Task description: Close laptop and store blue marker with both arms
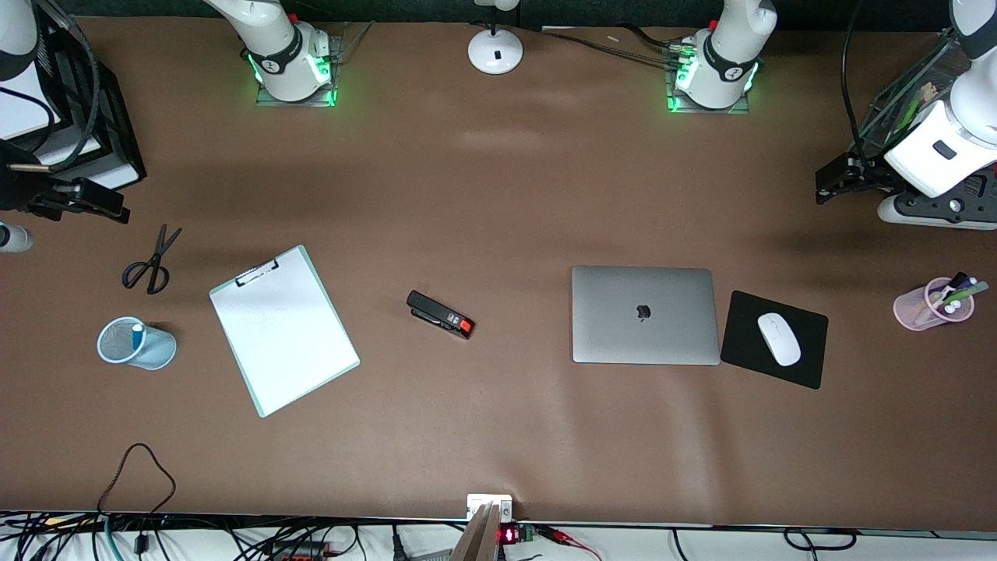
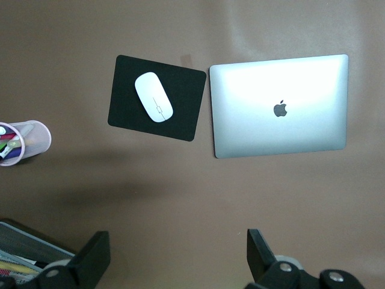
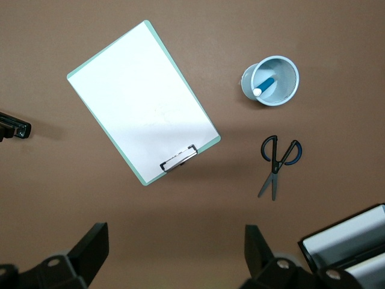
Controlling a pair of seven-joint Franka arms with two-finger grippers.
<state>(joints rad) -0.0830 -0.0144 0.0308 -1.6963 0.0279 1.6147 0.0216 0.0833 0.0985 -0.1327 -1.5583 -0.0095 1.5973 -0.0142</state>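
1. The laptop [image 1: 645, 315] is lying closed and flat on the brown tabletop [image 1: 498, 195], lid up with the dark apple logo showing, toward the left arm's end.
2. A black mouse pad [image 1: 775, 338] is sitting just beside the laptop, carrying a white mouse [image 1: 779, 339]; a pink cup [image 1: 932, 305] of mixed-colour pens is standing well apart from them, closer to the left arm's end.
3. The blue marker [image 3: 263, 85] is standing inside the light-blue mesh cup [image 1: 135, 343] near the right arm's end, its white end pointing up.
4. Black scissors [image 1: 150, 262] are lying near that cup, farther from the front camera, and a white clipboard [image 1: 283, 329] with a pale green edge is resting tilted beside them.
5. A black stapler [image 1: 440, 314] with a red tip is lying between the clipboard and the laptop.
6. The left tool [image 2: 177, 259] is hanging over bare tabletop at the left arm's end, its fingers spread wide and gripping nothing.
7. The right tool [image 3: 175, 256] is hovering over the right arm's end near a black tray [image 1: 93, 132], fingers likewise spread wide and empty.
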